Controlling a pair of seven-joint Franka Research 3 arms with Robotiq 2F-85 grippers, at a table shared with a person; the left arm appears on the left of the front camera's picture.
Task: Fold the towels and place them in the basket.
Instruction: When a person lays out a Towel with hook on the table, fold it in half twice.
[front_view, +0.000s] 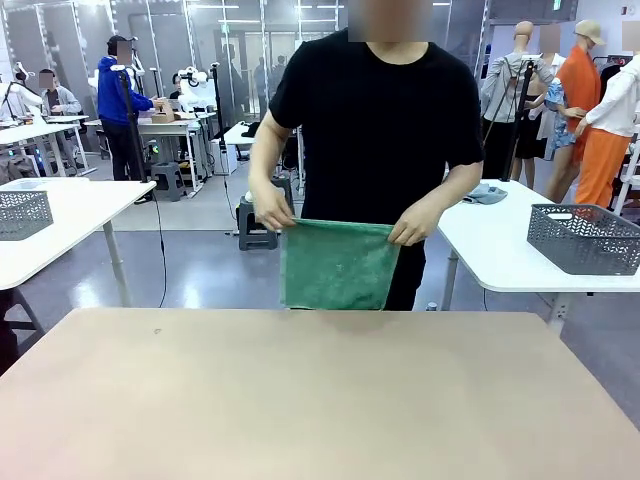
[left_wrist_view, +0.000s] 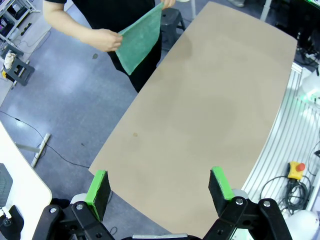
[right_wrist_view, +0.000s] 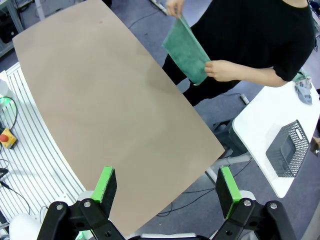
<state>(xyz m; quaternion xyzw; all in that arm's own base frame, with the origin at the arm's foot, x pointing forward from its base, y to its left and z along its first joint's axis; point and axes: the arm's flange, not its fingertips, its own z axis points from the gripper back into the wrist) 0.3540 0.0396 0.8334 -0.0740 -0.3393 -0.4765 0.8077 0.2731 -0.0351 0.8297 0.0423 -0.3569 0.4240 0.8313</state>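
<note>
A person in a black shirt stands at the far side of the tan table (front_view: 300, 400) and holds a mint green towel (front_view: 336, 264) by its top corners with both hands, so it hangs just beyond the far edge. The same towel (left_wrist_view: 142, 37) shows in the left wrist view and, as towel (right_wrist_view: 187, 49), in the right wrist view. A dark grey lattice basket (front_view: 584, 238) stands on the white side table at the right, also seen as basket (right_wrist_view: 287, 149). My left gripper (left_wrist_view: 160, 187) is open, high above the table's near part. My right gripper (right_wrist_view: 167, 189) is open too, with nothing between its fingers.
A white side table (front_view: 500, 240) at the right carries a grey-blue cloth (front_view: 486, 194) behind the basket. Another white table (front_view: 60, 215) at the left bears a grey lattice basket (front_view: 22, 213). A black stool (front_view: 255, 222) stands behind the person. Cables and a red stop button (left_wrist_view: 297, 168) lie beside the table.
</note>
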